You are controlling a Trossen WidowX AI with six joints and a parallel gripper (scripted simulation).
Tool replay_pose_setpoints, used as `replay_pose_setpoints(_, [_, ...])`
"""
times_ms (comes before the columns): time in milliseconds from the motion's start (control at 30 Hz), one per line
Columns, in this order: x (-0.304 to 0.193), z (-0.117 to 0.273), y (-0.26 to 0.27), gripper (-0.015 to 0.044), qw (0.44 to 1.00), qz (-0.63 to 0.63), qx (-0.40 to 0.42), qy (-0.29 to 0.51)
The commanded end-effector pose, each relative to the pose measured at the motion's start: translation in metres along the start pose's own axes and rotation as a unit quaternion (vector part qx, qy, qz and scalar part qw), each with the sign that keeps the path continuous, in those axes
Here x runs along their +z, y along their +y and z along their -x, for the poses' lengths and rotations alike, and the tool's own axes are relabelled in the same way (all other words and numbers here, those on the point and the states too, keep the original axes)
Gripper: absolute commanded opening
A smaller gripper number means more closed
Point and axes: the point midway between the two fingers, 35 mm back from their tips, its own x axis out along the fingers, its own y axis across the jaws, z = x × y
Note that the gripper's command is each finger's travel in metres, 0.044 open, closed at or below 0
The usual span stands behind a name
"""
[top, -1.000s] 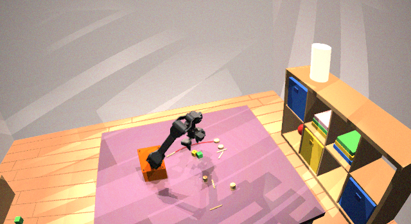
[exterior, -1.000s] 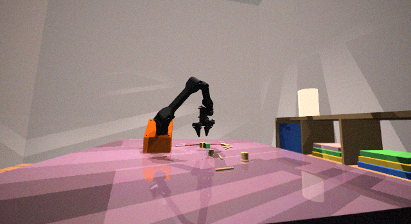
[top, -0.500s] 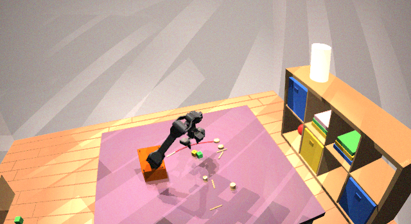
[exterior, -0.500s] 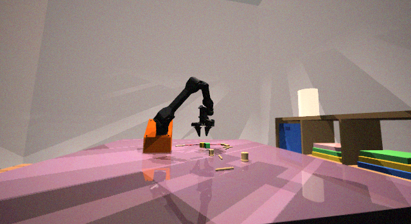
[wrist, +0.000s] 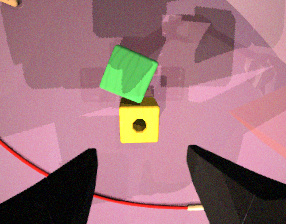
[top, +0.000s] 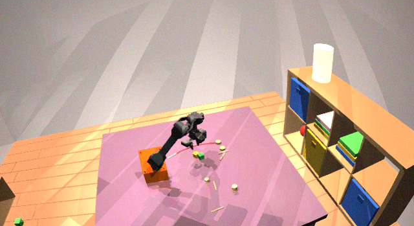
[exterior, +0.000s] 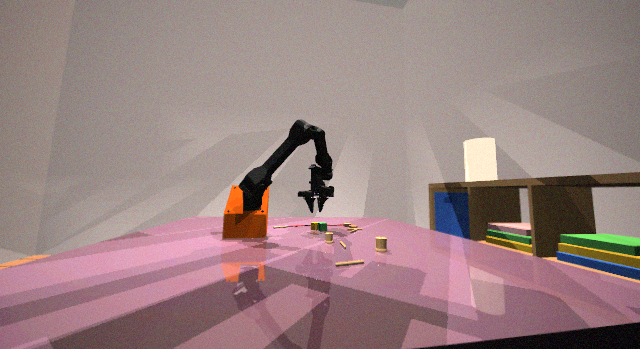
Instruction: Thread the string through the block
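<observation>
Stick between arm base and holed block, second block beside

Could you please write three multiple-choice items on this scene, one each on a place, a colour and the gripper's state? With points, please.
1. Where is the green block?
A) On the shelf unit's top
B) Beside the yellow block
C) On the orange base

2. What colour is the string?
A) Blue
B) White
C) Red

3. How is the gripper?
A) Partly open, holding nothing
B) Shut on the stick
C) Shut on the yellow block

1: B, the green block (top: 201, 156) (exterior: 323, 227) (wrist: 129, 74) sits next to the yellow block (top: 195, 154) (exterior: 314, 226) (wrist: 139, 134).
2: C, the string (top: 187, 149) (wrist: 24, 161) shows red.
3: A, the gripper (exterior: 316, 211) (wrist: 142, 155) hangs above the table with its fingertips apart.
</observation>
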Motion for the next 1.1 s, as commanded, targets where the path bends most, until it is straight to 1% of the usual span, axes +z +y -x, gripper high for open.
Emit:
replay_pose_setpoints(0, [-0.001,-0.003,0.000,0.0243,1.000,-0.001,-0.001,0.002])
replay_pose_setpoints(1067, [0.000,-0.055,0.000,0.0243,1.000,-0.001,-0.002,0.000])
